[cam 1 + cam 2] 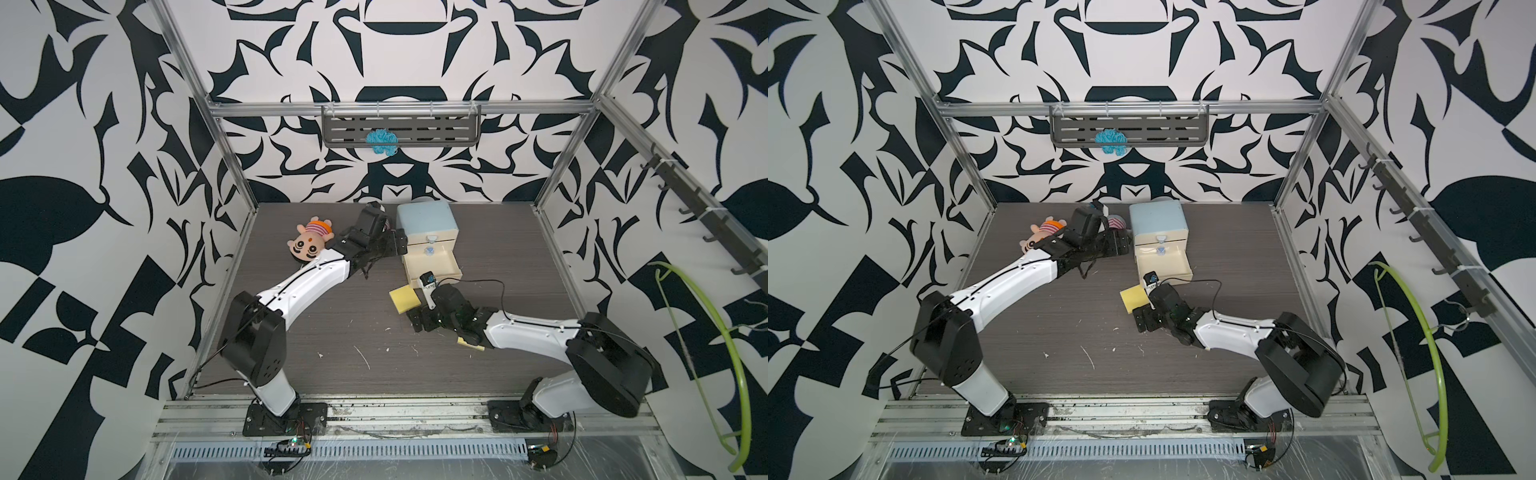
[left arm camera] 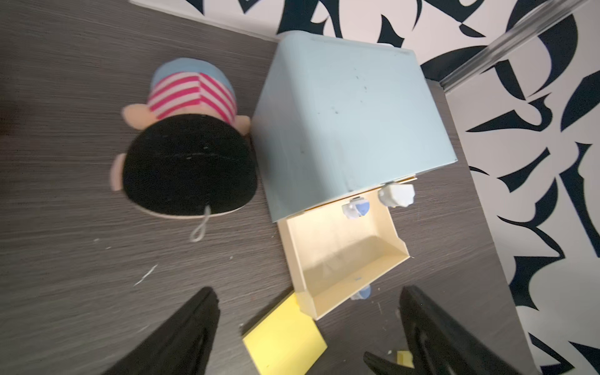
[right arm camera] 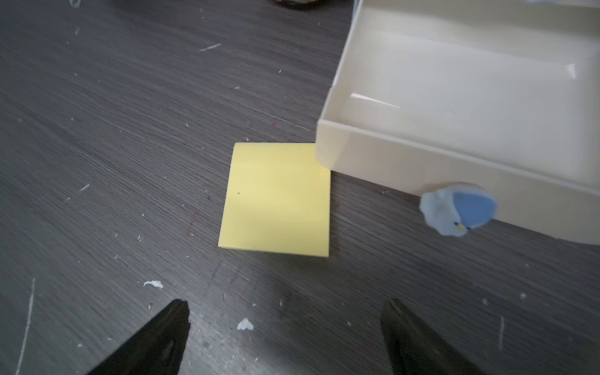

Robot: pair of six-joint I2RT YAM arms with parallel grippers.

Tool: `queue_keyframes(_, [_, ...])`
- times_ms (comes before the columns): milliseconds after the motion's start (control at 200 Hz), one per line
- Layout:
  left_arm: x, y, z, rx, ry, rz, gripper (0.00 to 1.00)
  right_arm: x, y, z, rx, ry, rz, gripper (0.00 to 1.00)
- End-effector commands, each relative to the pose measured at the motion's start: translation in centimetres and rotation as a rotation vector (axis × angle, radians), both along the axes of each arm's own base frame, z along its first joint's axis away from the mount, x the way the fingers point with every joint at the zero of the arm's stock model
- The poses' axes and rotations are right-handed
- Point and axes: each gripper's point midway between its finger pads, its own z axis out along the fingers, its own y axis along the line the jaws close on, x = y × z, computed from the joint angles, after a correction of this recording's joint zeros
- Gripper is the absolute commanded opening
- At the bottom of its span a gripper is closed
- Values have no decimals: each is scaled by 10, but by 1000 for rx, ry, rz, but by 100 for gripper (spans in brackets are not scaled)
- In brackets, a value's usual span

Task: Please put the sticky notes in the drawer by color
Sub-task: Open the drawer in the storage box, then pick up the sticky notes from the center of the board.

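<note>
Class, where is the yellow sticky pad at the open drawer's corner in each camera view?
In a top view: yellow sticky pad near centre.
In a top view: the pad near centre too.
Left wrist: pad at bottom edge.
Right wrist: pad at centre.
Shared landmark: open drawer, at its front corner.

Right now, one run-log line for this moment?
bottom drawer: open, empty | yellow sticky note: on table at drawer corner | left gripper: open | right gripper: open

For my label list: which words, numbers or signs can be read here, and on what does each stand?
No text can be read.
yellow sticky note: blank.
drawer: no print.
right wrist camera: dark marks on its white housing, too small to read.
</note>
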Motion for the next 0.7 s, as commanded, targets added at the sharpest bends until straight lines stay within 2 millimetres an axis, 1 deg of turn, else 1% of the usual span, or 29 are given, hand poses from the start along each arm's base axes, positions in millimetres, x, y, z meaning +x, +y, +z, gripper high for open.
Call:
queue_keyframes(0, [-2,43,-31,86,24,108,96,11,6,3,-132,-47,7,99])
queue_keyframes(120, [-16,70,-48,111,61,155,98,20,14,0,-179,-45,9,99])
queue_keyframes(240, [-24,85,-61,131,93,178,99,27,21,-6,-206,-36,16,99])
queue_keyframes(330, [-26,89,-65,137,99,182,100,31,24,-10,-220,-28,11,99])
queue_keyframes(515, [-24,86,-67,151,104,162,99,38,28,-20,-220,-15,-23,99])
queue_keyframes(695, [-24,86,-68,157,105,154,99,36,29,-36,-217,25,-43,99])
